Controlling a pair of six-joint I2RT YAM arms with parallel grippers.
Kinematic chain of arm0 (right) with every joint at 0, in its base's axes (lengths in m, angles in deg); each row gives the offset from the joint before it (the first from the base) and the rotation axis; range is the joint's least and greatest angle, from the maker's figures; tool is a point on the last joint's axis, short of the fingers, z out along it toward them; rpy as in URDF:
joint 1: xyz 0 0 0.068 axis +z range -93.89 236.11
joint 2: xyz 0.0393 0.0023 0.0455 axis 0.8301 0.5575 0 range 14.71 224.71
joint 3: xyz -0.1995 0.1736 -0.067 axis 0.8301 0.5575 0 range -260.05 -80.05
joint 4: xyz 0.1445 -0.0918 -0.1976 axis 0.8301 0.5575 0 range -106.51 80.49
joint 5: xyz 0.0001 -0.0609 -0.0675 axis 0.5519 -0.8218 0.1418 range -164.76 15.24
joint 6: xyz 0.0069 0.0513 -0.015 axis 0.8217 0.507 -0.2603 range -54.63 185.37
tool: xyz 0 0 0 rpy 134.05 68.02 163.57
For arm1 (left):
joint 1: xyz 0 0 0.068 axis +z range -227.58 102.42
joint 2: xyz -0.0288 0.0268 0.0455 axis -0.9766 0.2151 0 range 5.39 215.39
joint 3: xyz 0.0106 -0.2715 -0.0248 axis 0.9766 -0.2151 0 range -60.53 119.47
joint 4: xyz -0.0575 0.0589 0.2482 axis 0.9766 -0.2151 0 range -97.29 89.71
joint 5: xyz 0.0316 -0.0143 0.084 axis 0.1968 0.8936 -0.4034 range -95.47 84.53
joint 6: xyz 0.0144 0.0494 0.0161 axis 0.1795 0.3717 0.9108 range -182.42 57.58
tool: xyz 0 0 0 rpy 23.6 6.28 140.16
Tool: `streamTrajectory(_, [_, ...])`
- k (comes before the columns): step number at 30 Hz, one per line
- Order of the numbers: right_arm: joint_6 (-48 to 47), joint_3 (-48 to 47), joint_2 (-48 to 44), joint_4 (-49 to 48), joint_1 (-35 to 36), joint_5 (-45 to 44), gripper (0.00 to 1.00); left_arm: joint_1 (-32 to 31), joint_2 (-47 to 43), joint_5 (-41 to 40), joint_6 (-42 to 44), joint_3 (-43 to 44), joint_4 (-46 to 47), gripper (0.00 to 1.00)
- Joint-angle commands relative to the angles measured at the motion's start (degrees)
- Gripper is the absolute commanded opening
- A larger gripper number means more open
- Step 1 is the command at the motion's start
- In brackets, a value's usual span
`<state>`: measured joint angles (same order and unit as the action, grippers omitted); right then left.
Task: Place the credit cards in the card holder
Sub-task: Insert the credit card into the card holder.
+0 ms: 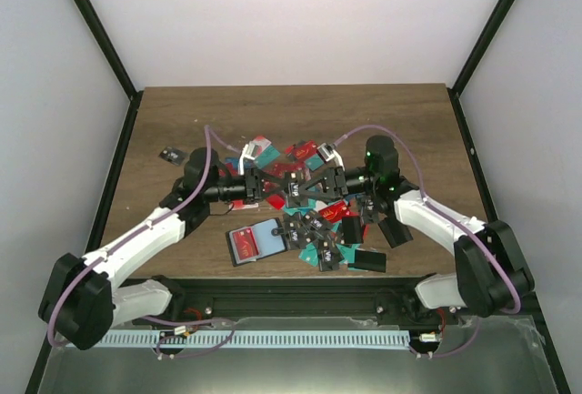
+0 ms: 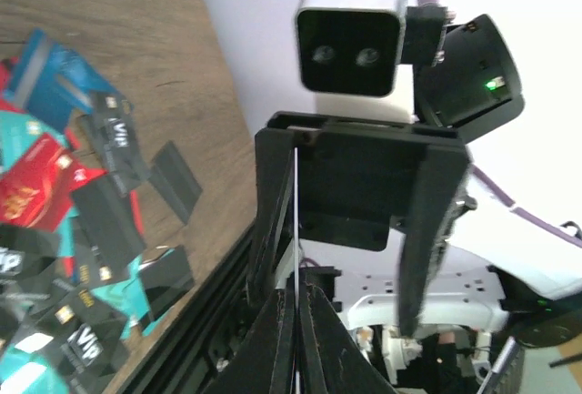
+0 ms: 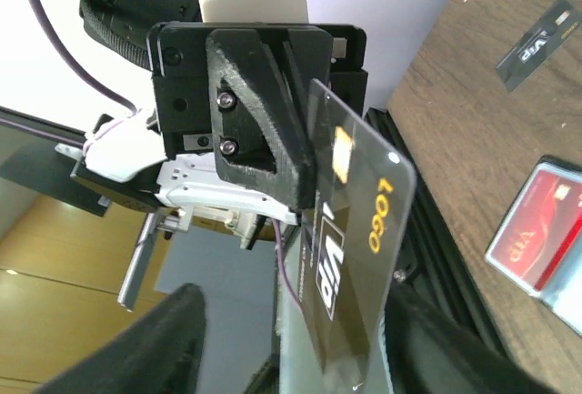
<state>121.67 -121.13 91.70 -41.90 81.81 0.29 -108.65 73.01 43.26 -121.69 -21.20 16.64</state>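
My left gripper (image 1: 270,185) is shut on a black card (image 3: 364,230) printed "VIP" and "LOGO". It holds the card in the air above the pile of red, teal and black credit cards (image 1: 318,230). In the left wrist view the card shows edge-on as a thin line (image 2: 296,230). My right gripper (image 1: 316,182) faces the left one, open, with its fingers (image 2: 426,230) on either side of the card, not touching it. The card holder (image 1: 255,242) lies open on the table near the left of the pile, with a red card in one pocket.
A lone black card (image 1: 171,155) lies at the far left of the wooden table (image 1: 409,130). Plain black cards lie at the near right of the pile. The black rail (image 1: 291,289) runs along the near edge.
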Motion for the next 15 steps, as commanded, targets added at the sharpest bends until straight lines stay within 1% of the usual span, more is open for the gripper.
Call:
streamTrajectory(1, [-8.4, -3.7, 0.4, 11.3, 0.8, -3.8, 0.64, 2.0, -4.5, -4.4, 7.0, -1.2, -16.3, 0.04])
streamTrajectory(4, [-13.3, -4.9, 1.8, 18.1, 1.2, -6.7, 0.67, 4.6, -9.0, -7.1, 10.5, -3.4, -26.0, 0.04])
streamTrajectory(7, [-16.4, -6.0, 3.7, 22.3, 2.3, -8.9, 0.67, 6.3, -13.8, -9.2, 13.7, -5.9, -33.9, 0.04])
streamTrajectory(10, [-19.7, -8.0, 6.4, 26.9, 4.9, -11.7, 0.66, 7.4, -16.1, -11.0, 16.2, -8.0, -41.0, 0.04])
streamTrajectory(13, [-21.5, -9.8, 9.7, 29.8, 7.8, -14.2, 0.64, 8.2, -17.4, -12.1, 17.2, -10.4, -44.8, 0.04])
streamTrajectory(15, [-21.9, -10.9, 11.9, 30.9, 9.7, -15.4, 0.62, 8.6, -18.0, -11.9, 16.8, -11.7, -45.3, 0.04])
